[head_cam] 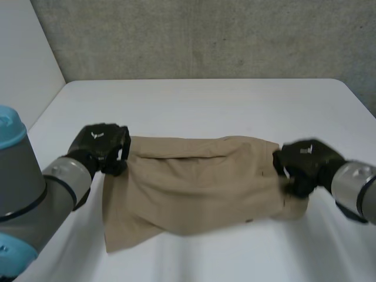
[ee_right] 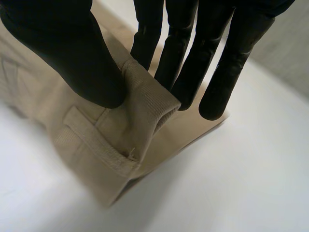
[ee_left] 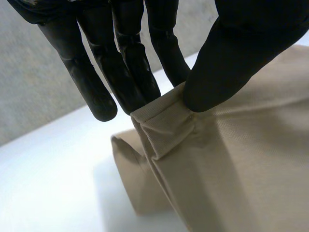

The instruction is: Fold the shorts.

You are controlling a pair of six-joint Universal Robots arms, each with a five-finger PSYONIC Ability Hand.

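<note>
From the head camera I see the tan shorts (head_cam: 194, 182) held up between my hands over the middle of the white table (head_cam: 205, 100). Their long axis runs side to side from one hand to the other, with the waistband end at the right and a leg hem at the left. My left hand (head_cam: 100, 147) sits at the far left corner of the cloth, its grey arm coming in from the near left. My right hand (head_cam: 302, 164) sits at the right end, close to the table's right side. Bare table lies open beyond the shorts up to the concrete wall (head_cam: 205, 35), with a narrower strip in front. In the left wrist camera, the thumb (ee_left: 231, 58) and straight fingers (ee_left: 130, 72) pinch a stitched hem edge, the cloth falling away below the pinch. In the right wrist camera, thumb and fingers clamp a bunched fold of waistband just beside a belt loop (ee_right: 96, 145), with open table past the fingertips.
</note>
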